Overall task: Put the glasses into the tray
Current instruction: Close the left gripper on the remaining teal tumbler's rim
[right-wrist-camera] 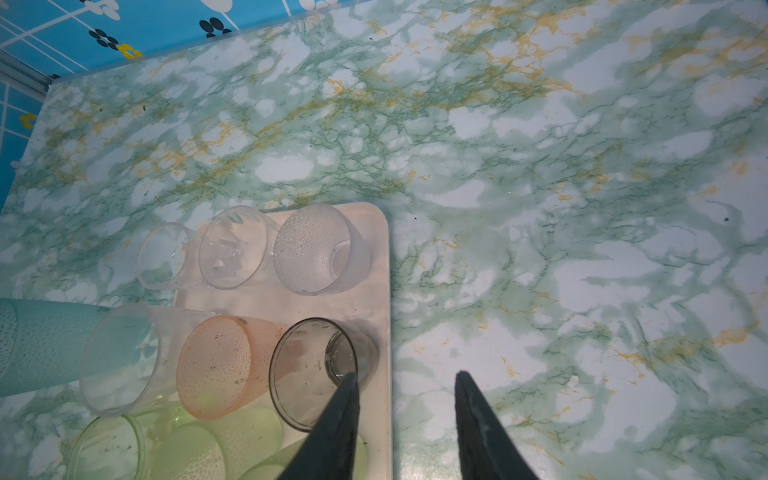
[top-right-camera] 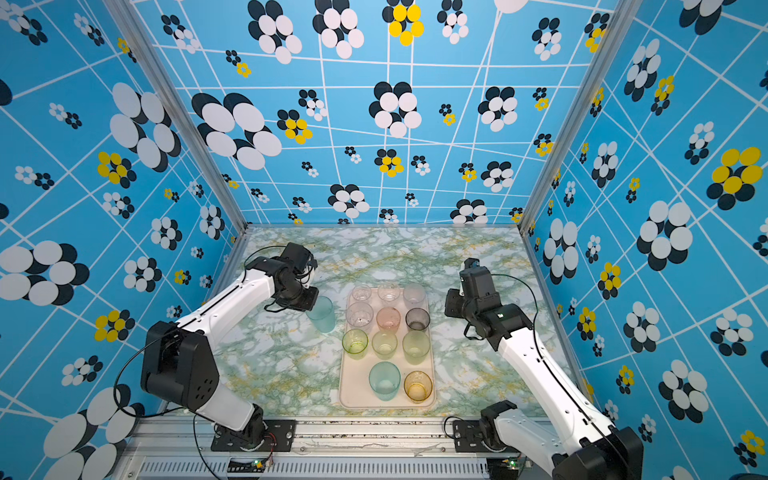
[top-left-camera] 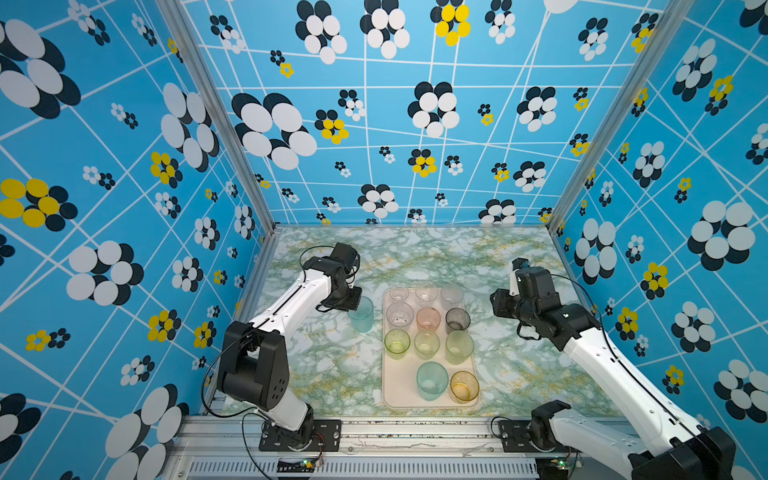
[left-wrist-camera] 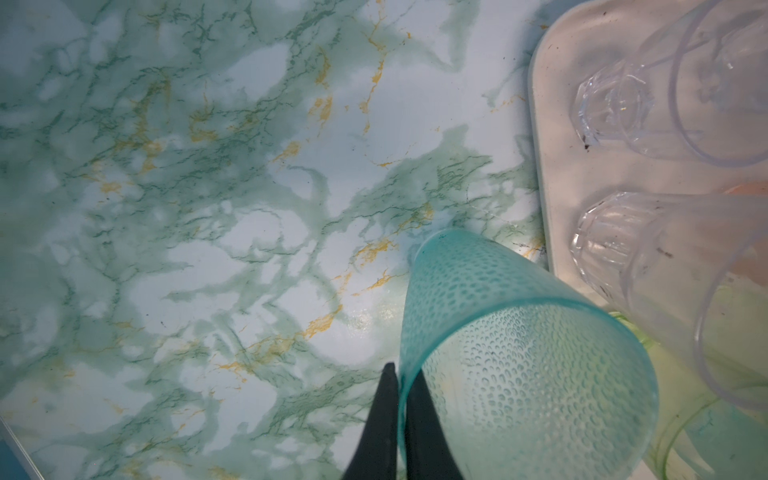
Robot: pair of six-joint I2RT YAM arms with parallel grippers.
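1. Teal and dimpled, the wall of the teal glass [left-wrist-camera: 519, 353] is pinched at its rim by the left pincer [left-wrist-camera: 401, 370]. One finger is set inside and one outside, so that the glass can be carried upright by its thin edge.
2. That glass is seen in both top views on the bench [top-left-camera: 324, 365], just beside the tray [top-left-camera: 399, 388] at its 10 o'clock side and outside the rim. Whether its base is touching the bench cannot be told for sure.
3. Eleven glasses [top-left-camera: 428, 320] are stood mouth-up in close rows on the tray, so that room is saved. A bare patch is seen at the 7 o'clock corner and is judged to be the place for the twelfth.
4. The right pincer [right-wrist-camera: 405, 376] is held half spread and empty over the bench, just outside the tray's 3 o'clock edge. Both fingers are above the bench, to the right of the grey glass [right-wrist-camera: 299, 365], probably parked clear of the other arm's path.
5. A lift over the low rim is judged to be needed next, and neighbours could be knocked by a low carry.
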